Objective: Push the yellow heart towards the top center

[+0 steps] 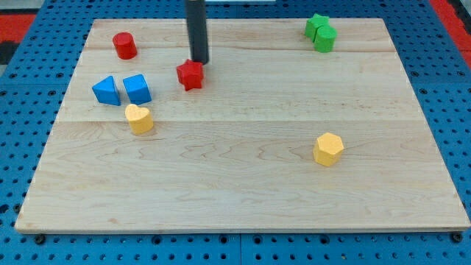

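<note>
The yellow heart (138, 118) lies on the wooden board at the view's left, just below the two blue blocks. My tip (199, 61) is at the view's top centre, touching or nearly touching the upper right of the red star (190, 74). The tip is well above and to the right of the yellow heart, with the red star between them.
A blue triangle (107, 90) and a blue cube-like block (137, 88) sit side by side above the heart. A red cylinder (124, 46) is at top left. Two green blocks (321, 33) touch at top right. A yellow hexagon (328, 149) lies at lower right.
</note>
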Robot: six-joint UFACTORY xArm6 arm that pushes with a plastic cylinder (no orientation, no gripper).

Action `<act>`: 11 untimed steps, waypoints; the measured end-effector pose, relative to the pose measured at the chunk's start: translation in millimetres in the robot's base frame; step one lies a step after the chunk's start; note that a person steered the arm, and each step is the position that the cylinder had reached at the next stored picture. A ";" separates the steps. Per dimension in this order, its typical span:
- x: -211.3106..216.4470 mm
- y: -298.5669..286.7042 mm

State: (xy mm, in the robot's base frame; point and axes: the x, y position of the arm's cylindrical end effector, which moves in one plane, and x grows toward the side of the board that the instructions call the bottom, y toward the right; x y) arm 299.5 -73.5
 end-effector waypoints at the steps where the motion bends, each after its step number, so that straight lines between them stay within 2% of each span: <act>1: 1.1 -21.1; 2: 43.9 -8.7; 3: 62.9 18.8; 4: 62.0 -54.9; 5: 81.0 -84.6; 7: 89.3 -81.9; 9: 130.5 -84.1; 11: 138.5 -84.9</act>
State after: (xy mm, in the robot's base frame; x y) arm 437.9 -158.4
